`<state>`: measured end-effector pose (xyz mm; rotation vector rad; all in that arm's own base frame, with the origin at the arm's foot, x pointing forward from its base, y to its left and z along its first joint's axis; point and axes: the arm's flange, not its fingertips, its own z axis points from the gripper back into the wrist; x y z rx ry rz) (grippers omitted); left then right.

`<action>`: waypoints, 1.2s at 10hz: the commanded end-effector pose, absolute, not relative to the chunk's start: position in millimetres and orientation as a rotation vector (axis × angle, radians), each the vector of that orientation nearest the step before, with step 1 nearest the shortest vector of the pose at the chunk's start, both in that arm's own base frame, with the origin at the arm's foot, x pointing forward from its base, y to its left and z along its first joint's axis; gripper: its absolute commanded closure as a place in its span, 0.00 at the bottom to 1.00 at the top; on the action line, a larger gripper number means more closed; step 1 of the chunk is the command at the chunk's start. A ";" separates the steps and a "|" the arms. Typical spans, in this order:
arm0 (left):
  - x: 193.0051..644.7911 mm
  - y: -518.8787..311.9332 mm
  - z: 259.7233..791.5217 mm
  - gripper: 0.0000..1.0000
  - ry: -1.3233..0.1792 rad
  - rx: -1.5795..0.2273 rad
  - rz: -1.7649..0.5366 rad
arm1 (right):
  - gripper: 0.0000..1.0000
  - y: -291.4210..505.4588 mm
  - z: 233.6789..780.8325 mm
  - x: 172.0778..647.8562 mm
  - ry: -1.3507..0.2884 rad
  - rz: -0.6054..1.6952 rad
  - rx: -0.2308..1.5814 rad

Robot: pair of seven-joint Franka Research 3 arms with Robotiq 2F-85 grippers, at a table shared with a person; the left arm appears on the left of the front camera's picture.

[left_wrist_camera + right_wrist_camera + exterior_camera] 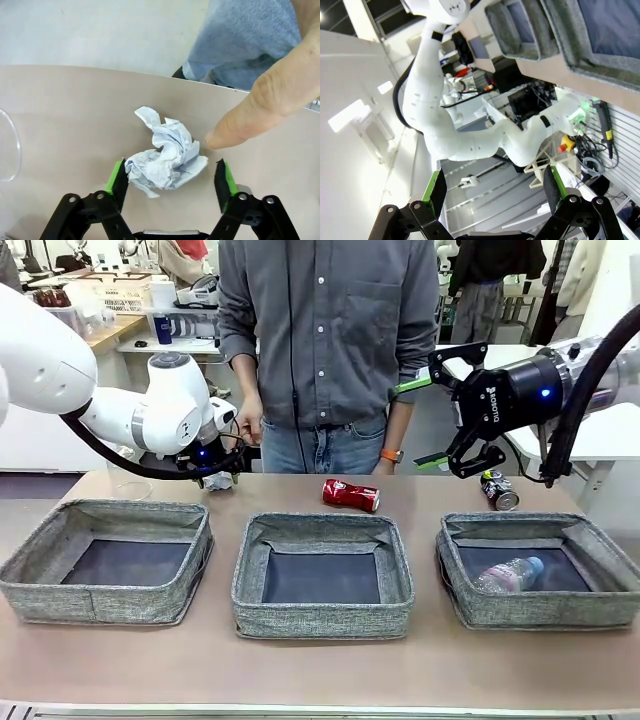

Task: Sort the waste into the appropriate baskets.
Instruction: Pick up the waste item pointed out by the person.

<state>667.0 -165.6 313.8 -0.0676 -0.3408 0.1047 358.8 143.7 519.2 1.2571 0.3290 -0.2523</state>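
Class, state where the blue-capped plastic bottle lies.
Front view: the bottle lies inside the right basket, nearer than the dark crushed can on the table.

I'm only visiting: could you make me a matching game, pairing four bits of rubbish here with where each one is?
Things:
1 crumpled paper
2 red can
3 plastic bottle
4 dark can

Places:
A inside the right basket
B between the open fingers of the left gripper
C on the table behind the middle basket
D on the table behind the right basket

Pairs: 1-B, 2-C, 3-A, 4-D
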 end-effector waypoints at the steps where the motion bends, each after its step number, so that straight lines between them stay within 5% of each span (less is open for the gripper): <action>1: 670.5 -166.0 310.8 0.89 -0.328 -0.044 0.130 | 0.00 143.3 524.5 359.0 0.344 -0.261 1.240; 2: 670.4 -166.4 310.4 1.00 -0.327 -0.042 0.127 | 0.00 143.3 524.5 359.0 0.344 -0.261 1.240; 3: 670.8 -166.8 309.7 0.76 -0.321 -0.040 0.129 | 0.00 143.3 524.5 359.0 0.344 -0.261 1.240; 4: 671.1 -167.7 307.8 1.00 -0.313 -0.038 0.130 | 0.00 143.3 524.5 359.0 0.344 -0.261 1.240; 12: 653.3 -151.3 339.7 1.00 -0.313 -0.012 0.158 | 0.00 143.3 524.5 359.0 0.344 -0.261 1.240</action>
